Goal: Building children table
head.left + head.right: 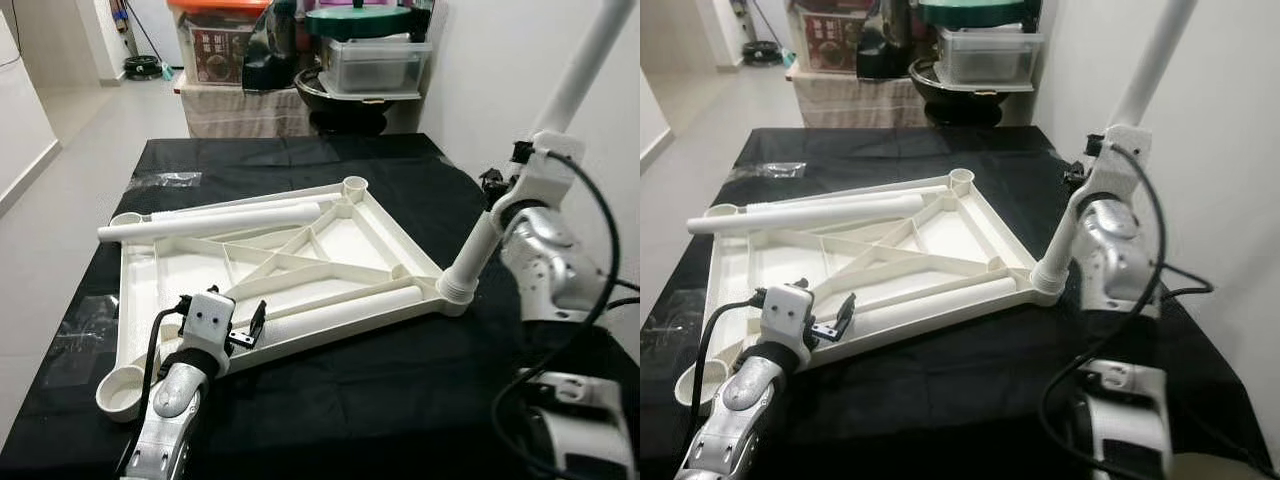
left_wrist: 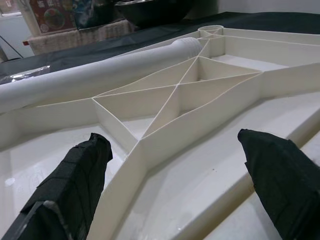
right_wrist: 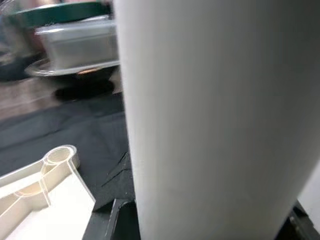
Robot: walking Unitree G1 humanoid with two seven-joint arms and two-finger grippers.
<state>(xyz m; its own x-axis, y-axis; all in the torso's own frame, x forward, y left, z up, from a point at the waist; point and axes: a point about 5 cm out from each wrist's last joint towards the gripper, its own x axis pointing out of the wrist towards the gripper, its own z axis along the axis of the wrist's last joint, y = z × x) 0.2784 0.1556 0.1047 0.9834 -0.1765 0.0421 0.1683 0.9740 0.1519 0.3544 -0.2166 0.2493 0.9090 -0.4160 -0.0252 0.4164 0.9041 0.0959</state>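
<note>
**Leg insertion at the corner socket of the upturned tabletop**

Black cloth (image 1: 330, 400) covers the work table, and behind it stand a clear plastic storage box (image 1: 375, 65) and other household clutter against a pale wall. On the cloth lies the cream-white plastic tabletop (image 1: 285, 270), upside down, its ribbed underside and round corner sockets exposed. This tabletop is taken as the landmark.

Three loose white plastic tube legs are resting on the tabletop: two long tubes (image 1: 215, 222) along its far edge, a third tube (image 1: 345, 312) along its near edge. A fourth white tube leg (image 1: 480, 250) is seated, tilted, in the corner socket (image 1: 453, 292) at the tabletop's right corner and rises up and away from it.

The right gripper (image 1: 505, 185) is placed on that tilted leg above the socket; in the right wrist view the tube (image 3: 215, 115) fills the space between the fingers, so the jaws are judged clamped on it. The left gripper (image 2: 175, 170) is held over the tabletop's near-left part, jaws wide apart with nothing between them, one finger (image 2: 75, 175) on each side of a rib.

Step in hand, as judged: seating the leg. The leg should be brought upright to the socket axis before being pressed down, since a tilted push would probably bind it or lift the tabletop. The open left gripper could usefully be pressed on the tabletop to hold it flat. Three sockets appear unfilled.
</note>
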